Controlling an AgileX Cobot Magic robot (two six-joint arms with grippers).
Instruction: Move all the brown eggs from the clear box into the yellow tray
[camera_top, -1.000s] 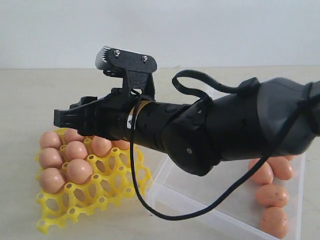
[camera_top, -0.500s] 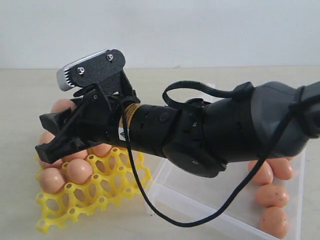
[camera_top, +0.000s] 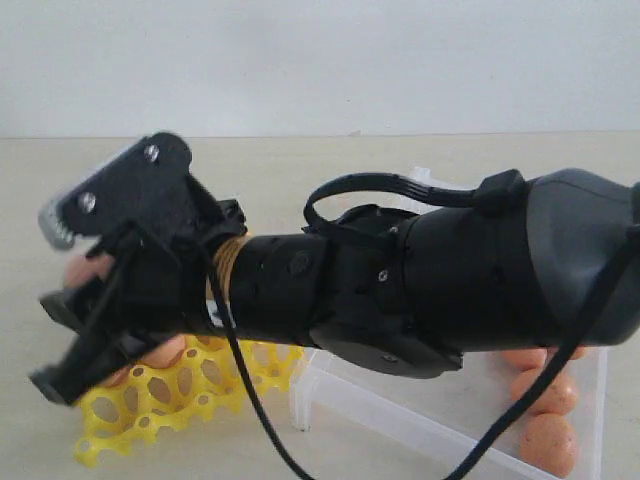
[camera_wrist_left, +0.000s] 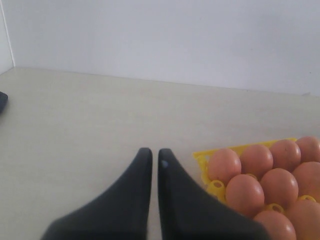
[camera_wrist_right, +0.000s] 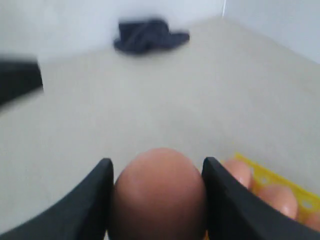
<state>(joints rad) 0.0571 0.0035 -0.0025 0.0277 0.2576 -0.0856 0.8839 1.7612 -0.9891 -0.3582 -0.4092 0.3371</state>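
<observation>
Beige tabletop under white wall; right pincer clamps a brown egg, left pincer closed near yellow tray.

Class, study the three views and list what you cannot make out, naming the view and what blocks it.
- Exterior view: the right arm covers most of the yellow tray and clear box, so free cups and remaining eggs cannot be counted.
- Left wrist view: the tray runs off the picture's edge.
- Right wrist view: blurred; the dark heap is unidentifiable, and the brown egg in the right gripper hides what lies below.
</observation>
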